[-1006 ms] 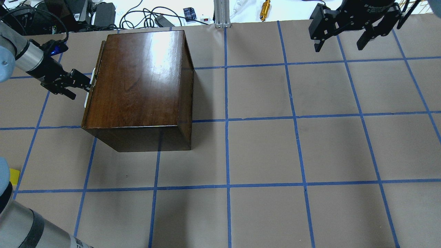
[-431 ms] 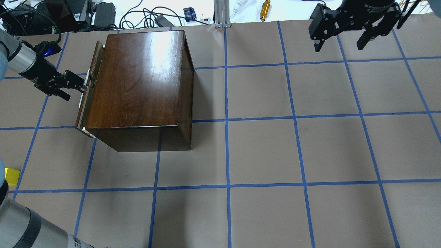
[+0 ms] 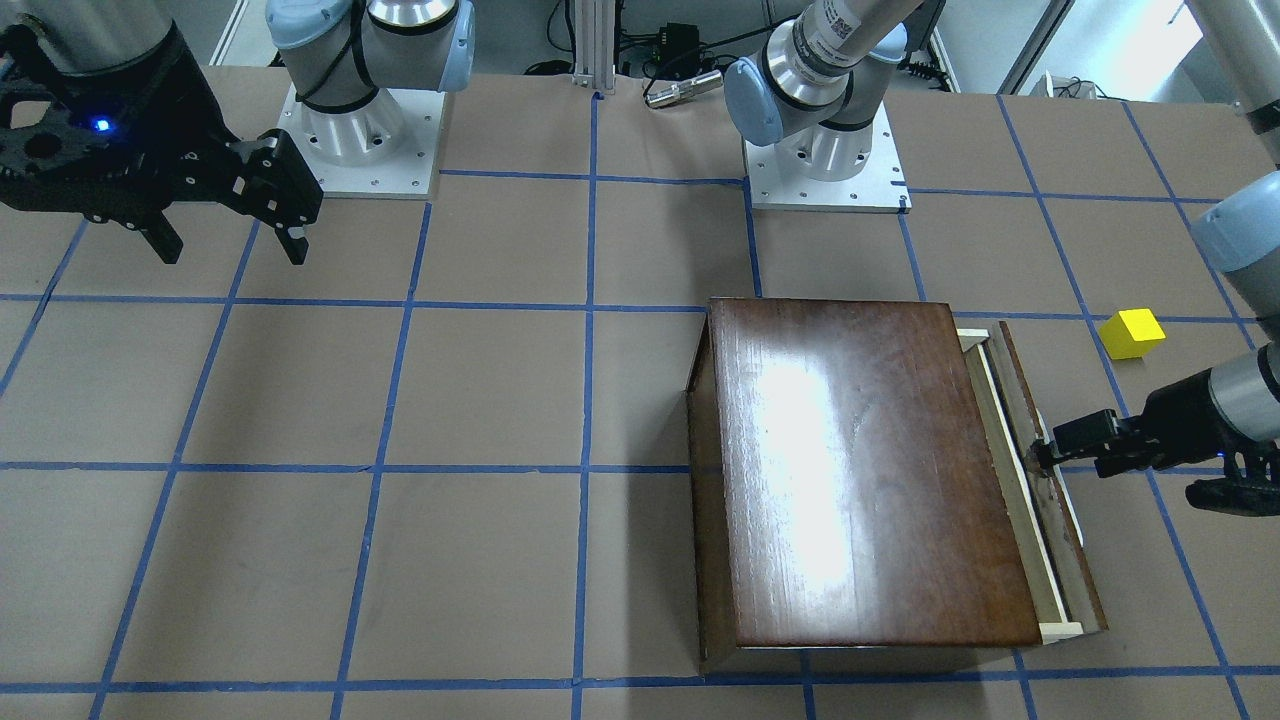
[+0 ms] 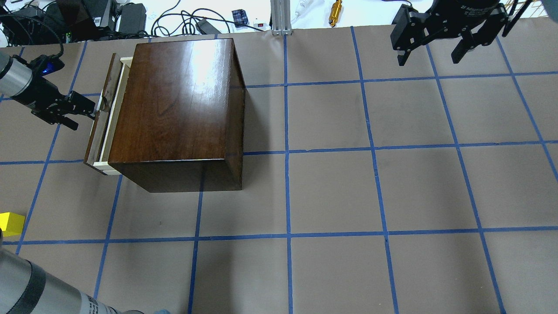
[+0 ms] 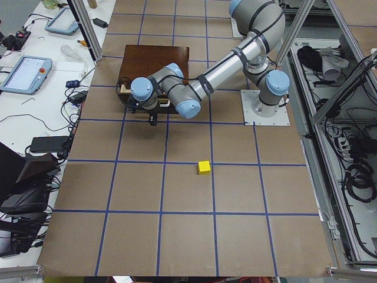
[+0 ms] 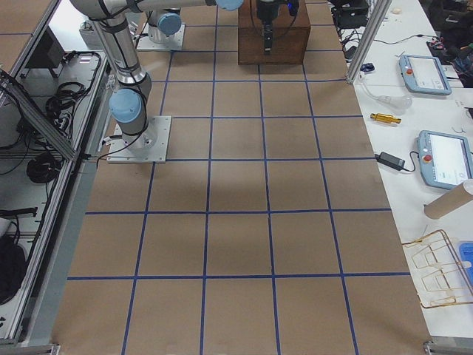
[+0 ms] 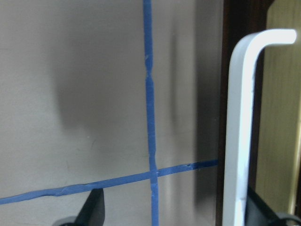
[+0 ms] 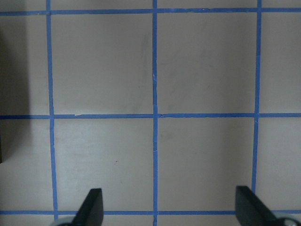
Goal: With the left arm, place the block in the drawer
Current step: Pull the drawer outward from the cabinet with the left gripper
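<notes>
The glossy dark-brown box [image 4: 174, 100] stands at the table's left. Its drawer [image 4: 101, 126] is pulled out a little on the left side; the dark front panel and a strip of pale-wood tray [image 3: 1010, 470] show. My left gripper [image 4: 85, 117] is at the drawer front. In the left wrist view its jaws [image 7: 174, 209] stand wide apart, with the white handle [image 7: 237, 117] just inside one finger. The yellow block [image 4: 11, 221] sits on the table, apart from the box and nearer the robot [image 3: 1132, 332]. My right gripper [image 4: 429, 60] hangs open and empty at the far right.
Cables, power bricks and a gold cylinder [image 4: 335, 11] lie beyond the table's far edge, beside an aluminium post [image 4: 279, 17]. The two arm bases [image 3: 360, 130] [image 3: 825, 160] stand at the robot's side. The brown paper with the blue tape grid [image 4: 375, 187] stretches right of the box.
My left gripper has moved left, away from the box, and the drawer has slid out with it. The box and the right arm have not moved.
</notes>
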{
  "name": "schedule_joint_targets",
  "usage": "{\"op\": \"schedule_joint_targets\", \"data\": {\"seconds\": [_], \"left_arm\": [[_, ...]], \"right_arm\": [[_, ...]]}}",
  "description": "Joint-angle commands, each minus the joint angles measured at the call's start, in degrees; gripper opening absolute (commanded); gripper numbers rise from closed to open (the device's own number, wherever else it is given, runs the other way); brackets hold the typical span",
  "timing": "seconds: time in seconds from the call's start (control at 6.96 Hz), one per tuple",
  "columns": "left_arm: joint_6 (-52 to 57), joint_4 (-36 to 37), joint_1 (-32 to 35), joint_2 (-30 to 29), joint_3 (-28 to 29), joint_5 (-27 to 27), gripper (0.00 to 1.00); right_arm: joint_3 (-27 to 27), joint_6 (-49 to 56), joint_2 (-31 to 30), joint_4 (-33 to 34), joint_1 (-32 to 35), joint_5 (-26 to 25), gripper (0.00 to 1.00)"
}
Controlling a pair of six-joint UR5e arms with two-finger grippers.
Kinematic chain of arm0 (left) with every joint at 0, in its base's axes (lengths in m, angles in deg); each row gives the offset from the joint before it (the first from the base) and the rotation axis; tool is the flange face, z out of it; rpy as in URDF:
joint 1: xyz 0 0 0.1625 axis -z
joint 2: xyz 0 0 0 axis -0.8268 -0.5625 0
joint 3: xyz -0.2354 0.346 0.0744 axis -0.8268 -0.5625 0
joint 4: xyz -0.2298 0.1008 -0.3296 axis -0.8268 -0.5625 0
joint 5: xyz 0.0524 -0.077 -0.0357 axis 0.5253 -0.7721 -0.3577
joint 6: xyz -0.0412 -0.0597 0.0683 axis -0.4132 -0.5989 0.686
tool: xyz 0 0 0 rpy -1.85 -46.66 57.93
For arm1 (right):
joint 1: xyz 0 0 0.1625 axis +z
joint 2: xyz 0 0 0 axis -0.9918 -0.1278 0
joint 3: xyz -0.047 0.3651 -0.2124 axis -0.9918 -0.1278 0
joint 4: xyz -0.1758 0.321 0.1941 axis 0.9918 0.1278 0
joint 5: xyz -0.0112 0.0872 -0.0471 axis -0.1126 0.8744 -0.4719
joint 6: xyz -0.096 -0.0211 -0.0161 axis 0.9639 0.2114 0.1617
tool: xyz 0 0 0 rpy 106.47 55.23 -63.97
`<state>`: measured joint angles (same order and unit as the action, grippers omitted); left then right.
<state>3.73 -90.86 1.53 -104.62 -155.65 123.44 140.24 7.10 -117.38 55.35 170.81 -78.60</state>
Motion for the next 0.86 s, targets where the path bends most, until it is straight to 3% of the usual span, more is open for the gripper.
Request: {"op": "schedule_joint_targets", "data": {"seconds": [0.0,0.72], "left_arm": [[1.4,0.0,-1.2,-0.1,0.0,0.0,1.0],[2.3,-0.1,-3.5,-0.1,0.0,0.0,1.0]], "right_arm": [[0.0,0.0,0.0,0.0,-0.1,0.0,1.0],[0.0,0.0,-0.1,0.0,-0.1,0.0,1.0]]}}
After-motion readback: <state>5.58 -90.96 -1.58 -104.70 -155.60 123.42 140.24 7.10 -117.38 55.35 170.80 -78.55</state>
